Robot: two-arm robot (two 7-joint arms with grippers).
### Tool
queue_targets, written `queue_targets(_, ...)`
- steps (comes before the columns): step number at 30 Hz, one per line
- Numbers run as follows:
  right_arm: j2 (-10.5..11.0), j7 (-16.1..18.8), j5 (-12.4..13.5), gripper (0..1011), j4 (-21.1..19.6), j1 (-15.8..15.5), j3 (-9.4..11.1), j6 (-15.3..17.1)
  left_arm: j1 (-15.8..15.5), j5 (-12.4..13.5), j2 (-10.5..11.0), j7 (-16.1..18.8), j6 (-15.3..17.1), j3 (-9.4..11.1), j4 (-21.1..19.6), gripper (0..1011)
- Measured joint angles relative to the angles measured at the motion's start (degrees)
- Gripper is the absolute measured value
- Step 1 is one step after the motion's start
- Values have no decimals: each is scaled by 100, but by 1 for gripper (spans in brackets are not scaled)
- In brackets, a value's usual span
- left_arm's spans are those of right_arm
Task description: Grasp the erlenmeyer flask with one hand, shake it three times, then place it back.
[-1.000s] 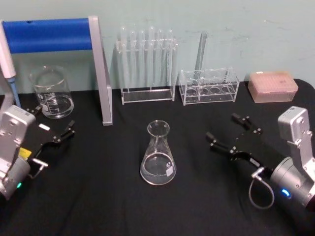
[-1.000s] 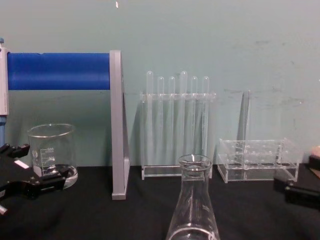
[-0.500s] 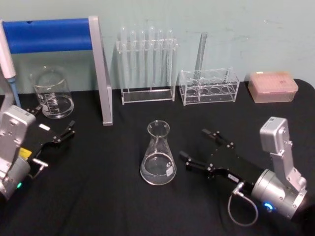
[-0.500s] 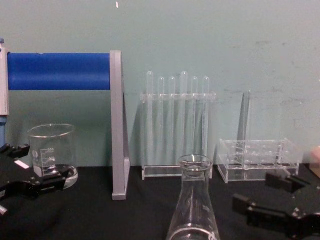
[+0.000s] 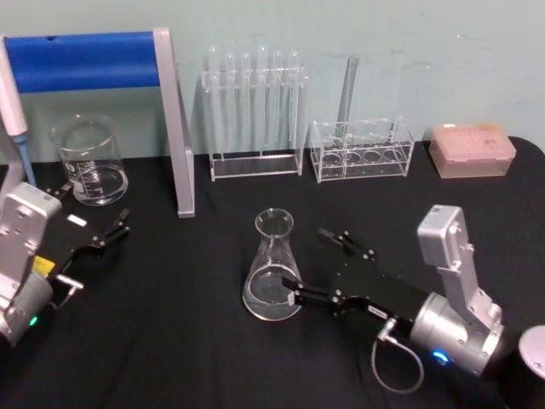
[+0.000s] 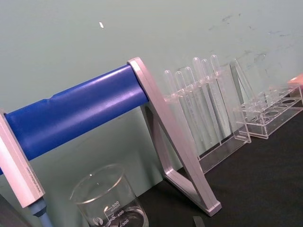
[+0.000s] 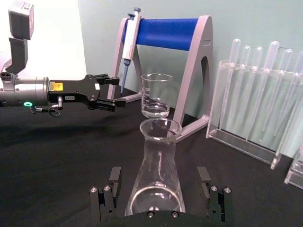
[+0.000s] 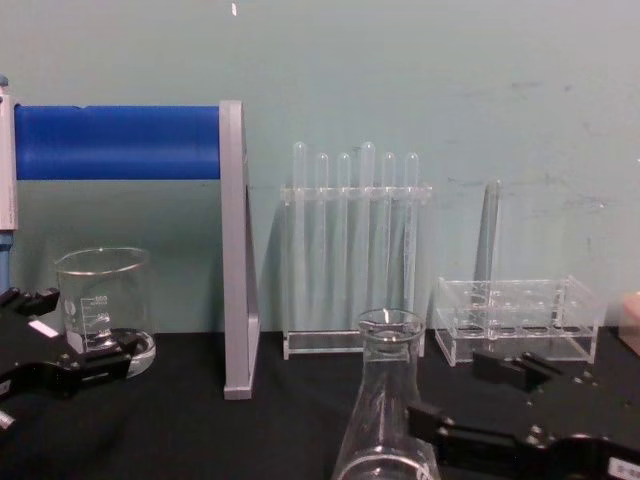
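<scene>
Flask [image 5: 273,271] upright — right gripper [image 5: 306,261] open just to its right, not yet around it.

Table with black cloth top [image 5: 170,341], back row along the far edge, left to right: pipette stand with grey metal legs and blue crossbar [image 5: 174,128], clear glass cylindrical beaker with printed graduations [image 5: 89,162] standing under that crossbar, tall clear acrylic rack of upright test tubes [image 5: 254,119], low clear acrylic rack holding one upright tube [image 5: 362,152], pink translucent lidded box [image 5: 473,151]. Clear glass conical erlenmeyer flask [image 5: 273,273] stands upright mid-table, well in front of the tall rack, apart from the whole back row.
</scene>
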Motion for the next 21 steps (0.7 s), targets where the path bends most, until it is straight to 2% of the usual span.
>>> queue_targets(11, -395, 108, -306, 1000, 373, 350, -70, 9, 0, 0, 0, 0, 0, 0, 0, 1001)
queue_targets(21, -632, 171, -378, 1000, 654, 556, -79, 9, 0, 0, 0, 0, 0, 0, 0, 1001)
